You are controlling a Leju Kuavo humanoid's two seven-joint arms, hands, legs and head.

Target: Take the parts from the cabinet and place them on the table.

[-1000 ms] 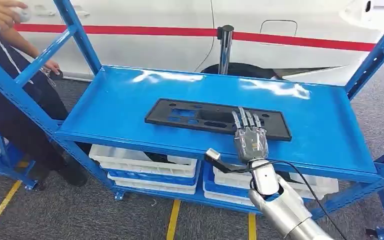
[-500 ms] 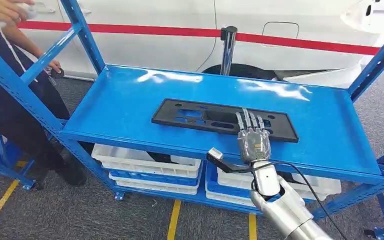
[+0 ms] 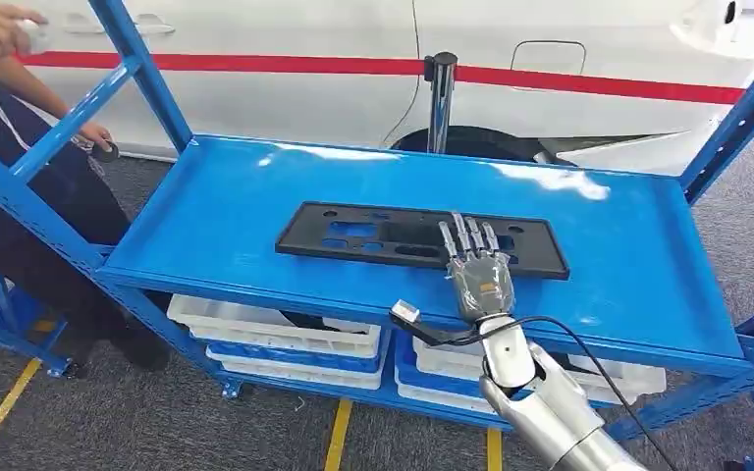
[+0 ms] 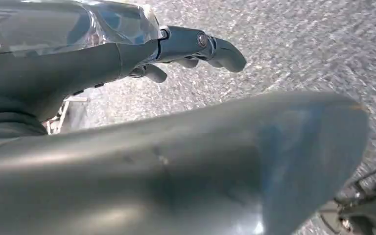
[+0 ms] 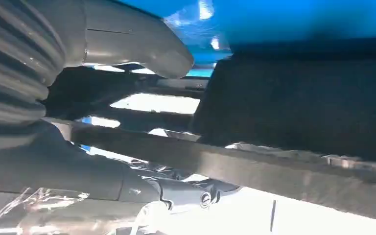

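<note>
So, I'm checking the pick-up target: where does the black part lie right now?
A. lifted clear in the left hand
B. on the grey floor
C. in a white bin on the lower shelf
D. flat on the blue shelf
D: the black part lies flat on the blue shelf, with the right hand laid over its near edge.

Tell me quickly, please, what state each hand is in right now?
Left hand: holds nothing, hanging over the floor; open or curled cannot be told.
Right hand: fingers lie on the black panel on the blue shelf; whether it grips cannot be told.
</note>
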